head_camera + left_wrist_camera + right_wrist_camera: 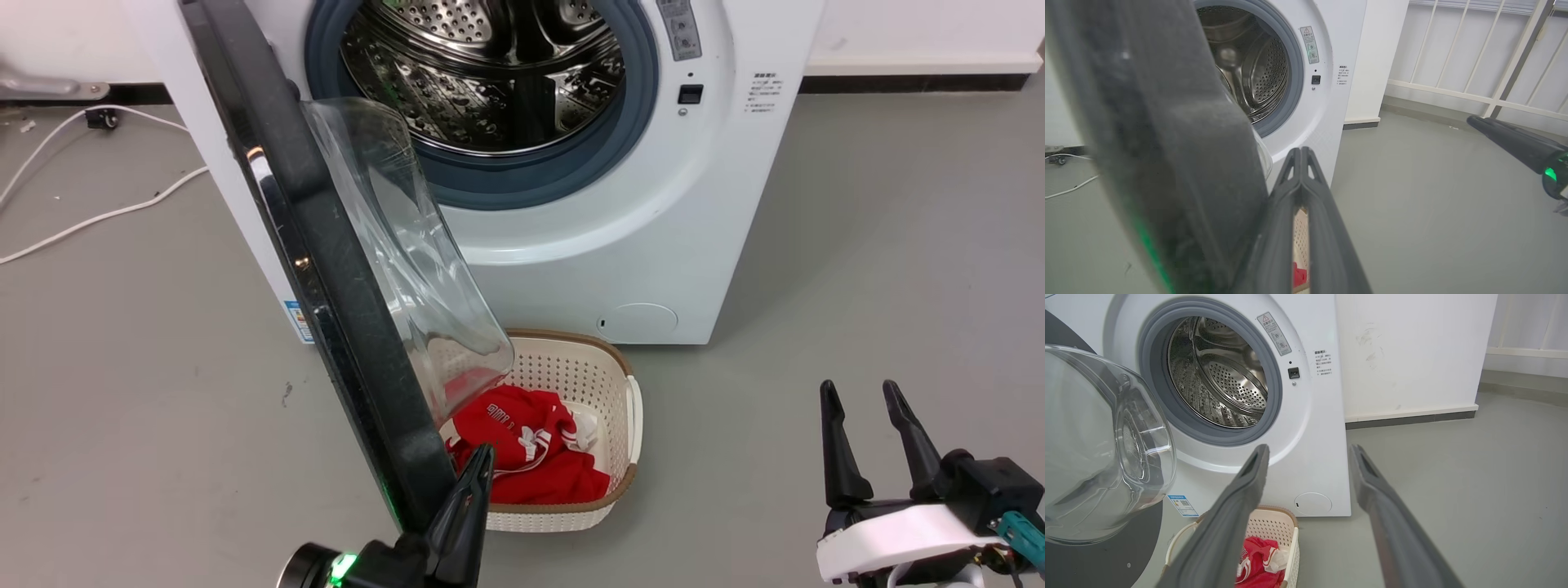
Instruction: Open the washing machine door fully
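The left claw [482,457], closed, touches the washing machine door [326,269].

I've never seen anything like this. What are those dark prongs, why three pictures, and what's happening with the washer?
The prongs are the robot's two grasping tools. One picture comes from a camera on its head, the other two from cameras on its wrists, looking along the prongs. The left tool, prongs together, sits by the inner edge of the washing machine door, which stands swung out from the washing machine. The right tool is open and holds nothing. On the floor stands a laundry basket with red clothes.
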{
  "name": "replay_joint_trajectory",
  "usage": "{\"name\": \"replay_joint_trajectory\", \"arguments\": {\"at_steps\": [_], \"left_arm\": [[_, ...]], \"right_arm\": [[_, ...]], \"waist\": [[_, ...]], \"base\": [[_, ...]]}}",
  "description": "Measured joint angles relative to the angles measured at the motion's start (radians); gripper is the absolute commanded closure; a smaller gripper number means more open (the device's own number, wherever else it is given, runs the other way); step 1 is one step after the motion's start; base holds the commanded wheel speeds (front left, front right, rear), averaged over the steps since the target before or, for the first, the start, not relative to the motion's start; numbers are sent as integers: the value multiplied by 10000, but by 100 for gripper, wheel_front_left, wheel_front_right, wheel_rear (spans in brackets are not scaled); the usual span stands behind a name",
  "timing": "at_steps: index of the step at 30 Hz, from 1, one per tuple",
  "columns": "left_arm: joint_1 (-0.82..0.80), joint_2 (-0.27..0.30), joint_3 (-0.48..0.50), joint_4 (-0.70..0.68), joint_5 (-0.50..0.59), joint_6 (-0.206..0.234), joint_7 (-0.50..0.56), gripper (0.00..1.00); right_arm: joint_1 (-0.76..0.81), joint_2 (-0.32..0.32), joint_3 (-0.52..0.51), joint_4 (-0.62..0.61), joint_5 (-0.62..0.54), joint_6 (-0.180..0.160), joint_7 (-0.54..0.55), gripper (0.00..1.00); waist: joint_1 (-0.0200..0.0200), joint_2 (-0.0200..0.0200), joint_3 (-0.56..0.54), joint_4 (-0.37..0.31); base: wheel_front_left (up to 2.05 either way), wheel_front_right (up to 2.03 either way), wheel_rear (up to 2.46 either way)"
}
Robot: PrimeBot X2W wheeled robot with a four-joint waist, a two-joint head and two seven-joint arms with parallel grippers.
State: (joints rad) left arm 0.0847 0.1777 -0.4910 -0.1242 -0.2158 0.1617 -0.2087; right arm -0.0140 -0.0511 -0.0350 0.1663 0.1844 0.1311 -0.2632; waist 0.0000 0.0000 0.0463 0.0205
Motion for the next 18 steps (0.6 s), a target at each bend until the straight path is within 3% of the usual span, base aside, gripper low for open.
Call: {"name": "replay_joint_trajectory", "arguments": {"at_steps": [18], "left_arm": [[1397,359,527,-1279,38,1030,-105,100]], "right_arm": [[143,2,-171,56,73,-2,100,0]], "waist": [[0,0,-99,1475]], "base": [[0,0,0]]}}
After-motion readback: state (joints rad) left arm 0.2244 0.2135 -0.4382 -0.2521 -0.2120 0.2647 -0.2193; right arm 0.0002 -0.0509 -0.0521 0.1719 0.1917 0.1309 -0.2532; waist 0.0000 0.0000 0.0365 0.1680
